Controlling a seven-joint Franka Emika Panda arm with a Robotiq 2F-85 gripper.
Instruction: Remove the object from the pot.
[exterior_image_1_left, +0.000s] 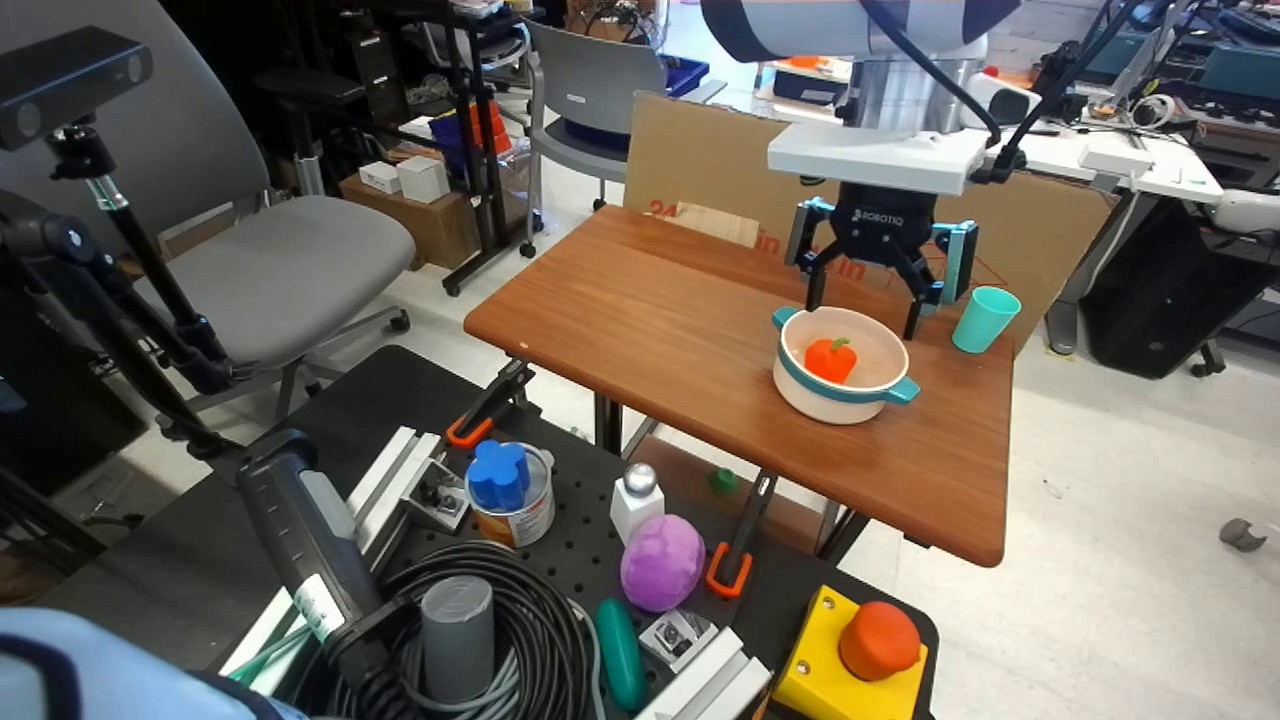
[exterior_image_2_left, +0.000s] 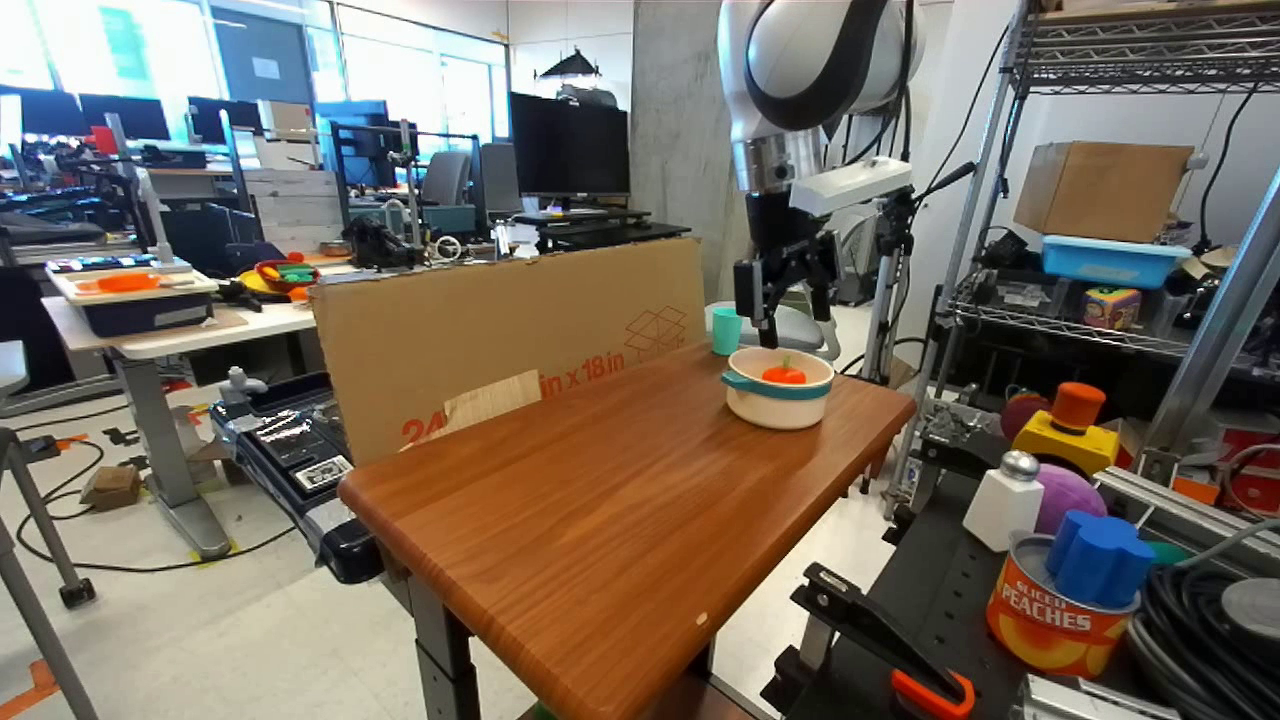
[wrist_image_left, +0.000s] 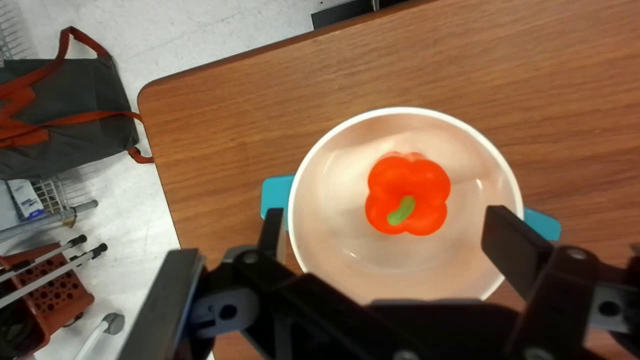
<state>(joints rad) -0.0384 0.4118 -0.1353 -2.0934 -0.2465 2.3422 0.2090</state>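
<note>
- Pepper (wrist_image_left: 408, 189), orange-red with a green stem (wrist_image_left: 401, 211): the object of the task, lying inside the pot (exterior_image_1_left: 825, 404) near the middle of its floor, stem upward
- Pot: wide, pale and shallow, with a teal band and two teal handles (wrist_image_left: 275, 194), standing upright on the wooden table (exterior_image_1_left: 640, 310) near one end
- Gripper (exterior_image_1_left: 862, 318): above the pot, pointing down, fingers (wrist_image_left: 515, 250) spread wide; in the wrist view the pepper shows between and beyond the two fingertips, while contact with the rim cannot be judged
- Cup (exterior_image_1_left: 985, 322): teal, upright on the table, near the pot but apart from it
- Cardboard sheet (exterior_image_2_left: 480, 320): standing upright along a long side of the table, visible in both exterior views
- Black perforated board (exterior_image_1_left: 578, 522): near the table, bearing a peach can (exterior_image_2_left: 1045, 630), a purple ball (exterior_image_1_left: 662, 562) and a yellow box (exterior_image_1_left: 822, 665) with a red button (exterior_image_1_left: 880, 640)
</note>
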